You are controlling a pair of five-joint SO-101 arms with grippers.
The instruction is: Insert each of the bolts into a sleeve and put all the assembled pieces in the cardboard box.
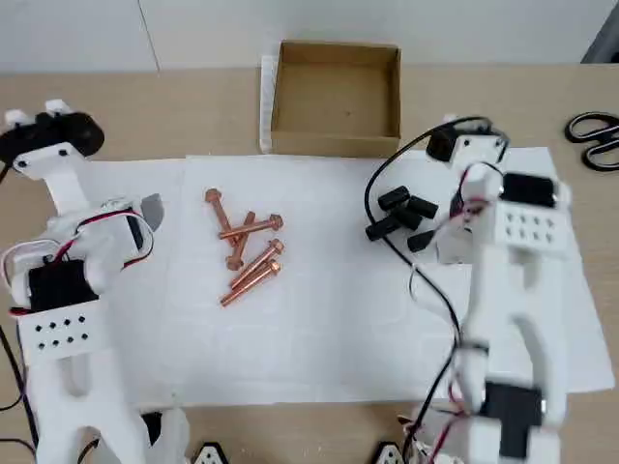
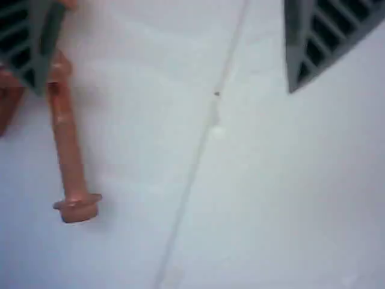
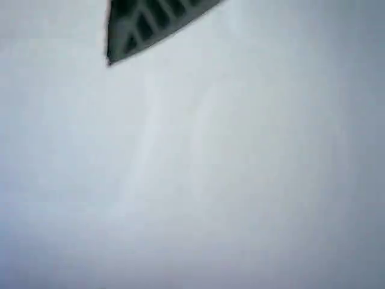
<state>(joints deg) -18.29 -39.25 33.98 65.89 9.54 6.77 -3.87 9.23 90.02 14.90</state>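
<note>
Bolts (image 1: 247,246), copper-coloured, lie in a loose heap on the white sheet (image 1: 319,338) a little left of its middle, some crossing one another, none of them in a sleeve. Black sleeves (image 1: 401,215) sit in a small cluster on the same sheet, well apart from the bolts toward the right side, several of them touching. Beyond both groups the cardboard box (image 1: 334,145) stands open-topped on the table (image 1: 174,106), against the sheet's far edge. The left gripper (image 2: 162,90) hangs low over the sheet just beside the heap, its fingers (image 2: 325,36) spread wide with nothing between them. In the left wrist view one bolt (image 2: 69,156) lies flat on the sheet close to one fingertip, the end of its shank hidden behind that tip and its flanged head pointing away from it. The right gripper (image 3: 150,24) is down near the sheet beside the sleeves, and whether it is spread or closed cannot be told. The left arm (image 1: 68,290) stands at the sheet's left edge and the right arm (image 1: 513,290) over its right part, with a black cable (image 1: 372,193) looping past the sleeves. Scissors (image 1: 595,135) lie on the table at the far right, off the sheet.
</note>
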